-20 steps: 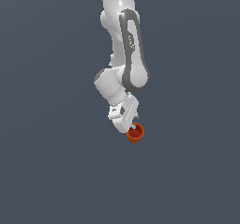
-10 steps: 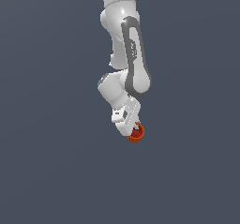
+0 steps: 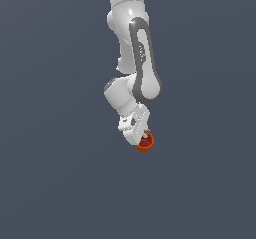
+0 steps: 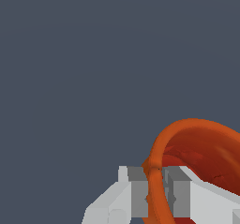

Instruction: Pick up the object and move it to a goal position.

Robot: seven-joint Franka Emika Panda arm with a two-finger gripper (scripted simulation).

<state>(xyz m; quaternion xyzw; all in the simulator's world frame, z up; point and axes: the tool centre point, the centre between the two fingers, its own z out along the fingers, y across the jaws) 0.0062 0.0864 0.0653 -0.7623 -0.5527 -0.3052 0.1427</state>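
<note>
In the exterior view the arm (image 3: 134,63) comes down from the upper edge, where its base is cut off, so I cannot see what it stands on. The gripper (image 3: 143,139) is at its low end, and its white body hides a part of the cup (image 3: 146,143). The cup is small there; only an orange-red outside and a darker red inside can be made out, and ribs on the side are too small to tell. The ground is a plain grey-blue without any texture, so it is hard to say from this view if the cup touches it or hangs above it.

The wrist view is much closer, but the cup (image 4: 197,145) is cut off by the frame's edge — only a part of the round rim shows. The rim is a smooth, thick orange band, and the inside is deep red with darker patches. The fingers (image 4: 136,190) are blocky, white with grey pads. One stands outside the wall and one inside, so the claw is closed narrow on the cup's rim — pads touching the wall on both sides.
</note>
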